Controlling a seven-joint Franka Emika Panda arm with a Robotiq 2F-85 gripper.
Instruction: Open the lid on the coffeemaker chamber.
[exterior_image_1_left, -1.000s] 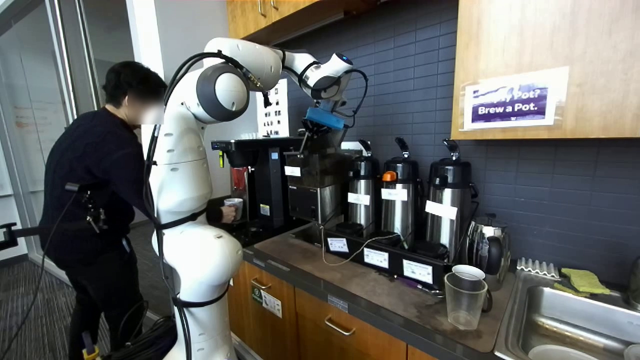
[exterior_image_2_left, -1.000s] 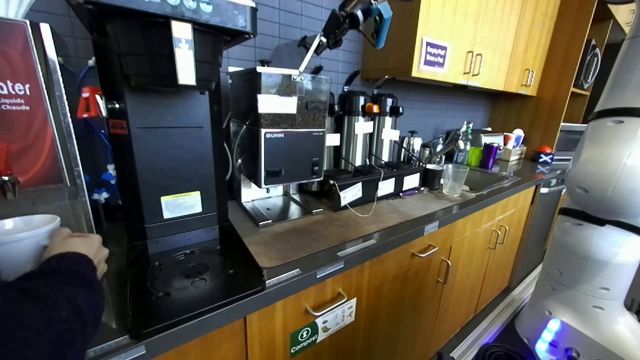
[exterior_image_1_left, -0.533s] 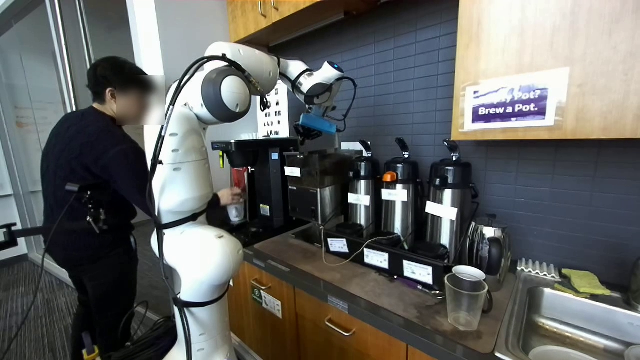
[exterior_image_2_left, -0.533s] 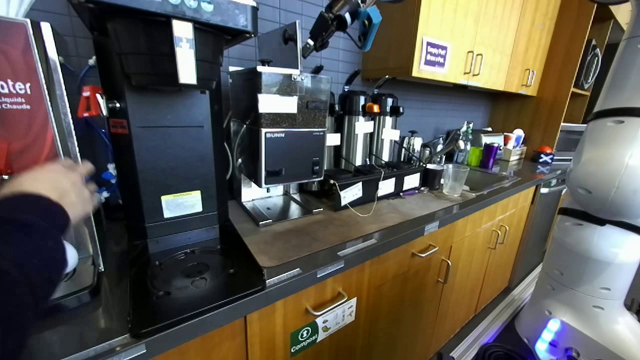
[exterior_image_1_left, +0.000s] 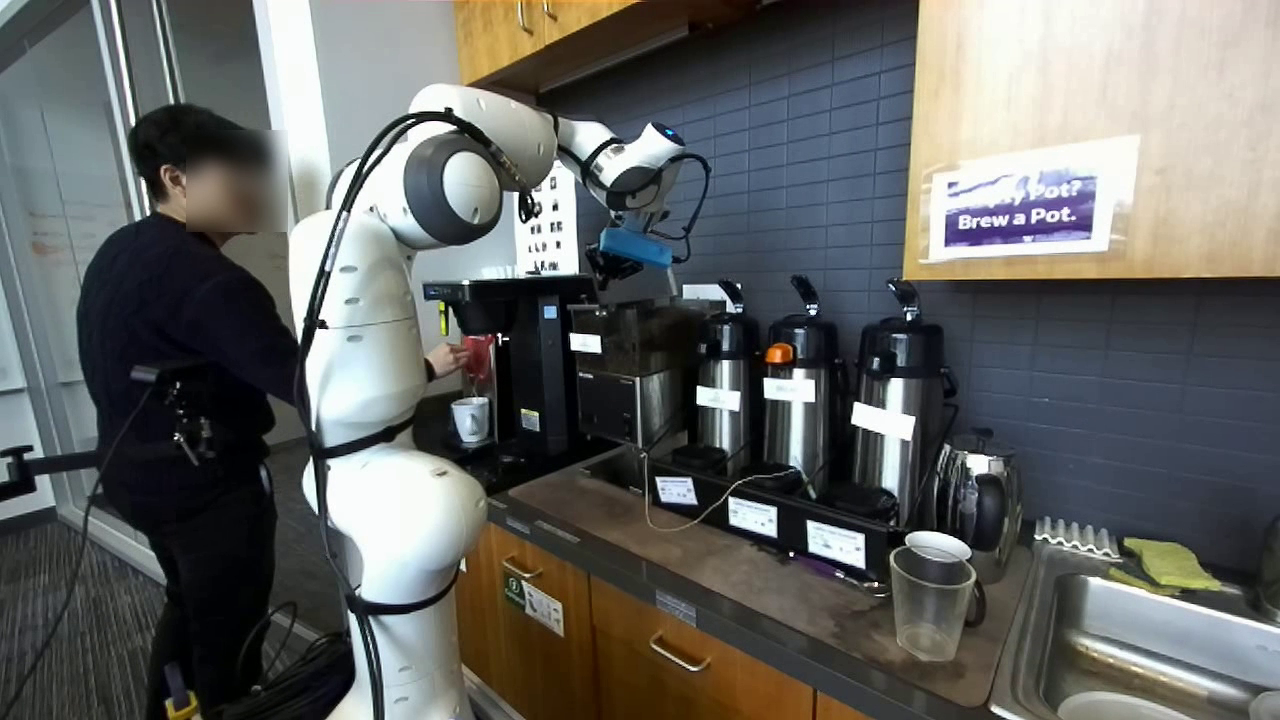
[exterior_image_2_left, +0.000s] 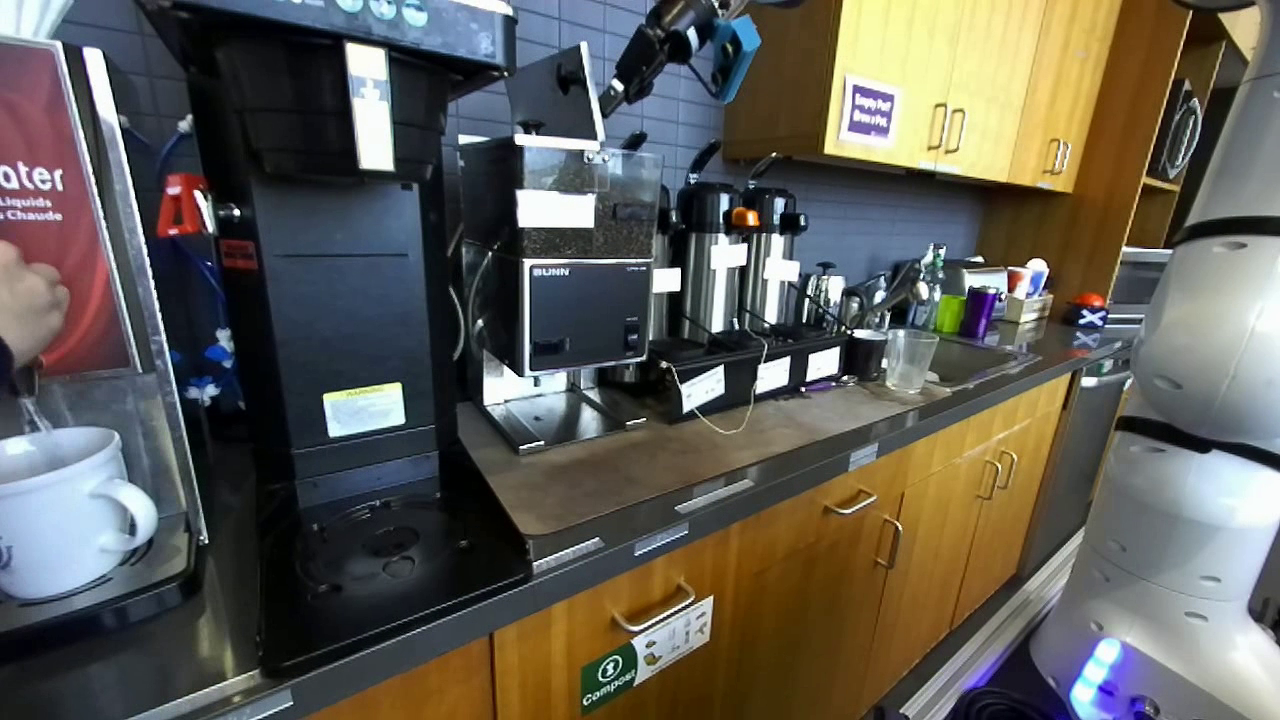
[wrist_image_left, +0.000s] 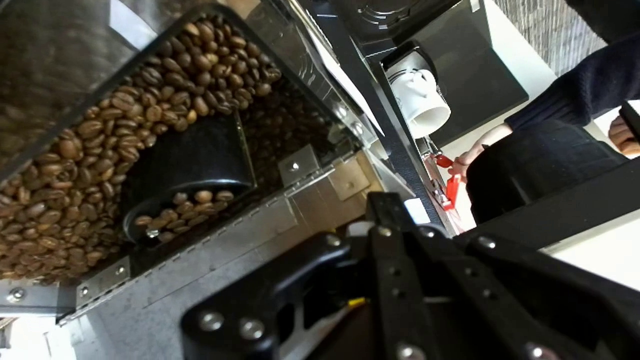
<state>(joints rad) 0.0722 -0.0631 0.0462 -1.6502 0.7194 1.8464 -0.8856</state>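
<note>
The coffeemaker chamber, a BUNN machine with a smoky clear bean hopper (exterior_image_2_left: 585, 215), shows in both exterior views (exterior_image_1_left: 640, 345). Its flat dark lid (exterior_image_2_left: 548, 95), with a black knob, stands raised on its hinge and leans back to the left. In the wrist view the hopper is uncovered and coffee beans (wrist_image_left: 80, 155) show inside; a grey metal panel (wrist_image_left: 150, 305) past the hinge seems to be the lid. My gripper (exterior_image_2_left: 612, 97) is shut and empty, its tip at the lid's right edge above the hopper. I cannot tell whether they touch. It also shows in the wrist view (wrist_image_left: 385, 205).
A taller black brewer (exterior_image_2_left: 345, 300) stands left of the hopper. Steel pump dispensers (exterior_image_2_left: 710, 260) stand to its right. A person (exterior_image_1_left: 190, 300) reaches to a red water dispenser (exterior_image_2_left: 60, 230), with a white mug (exterior_image_2_left: 70, 510) under its spout. A wooden cabinet (exterior_image_2_left: 890, 60) hangs on the right.
The lid has swung from slanting over my gripper, through upright, to leaning back left. My gripper has shifted slightly left and lower. The person has set the mug under the water spout and let go.
</note>
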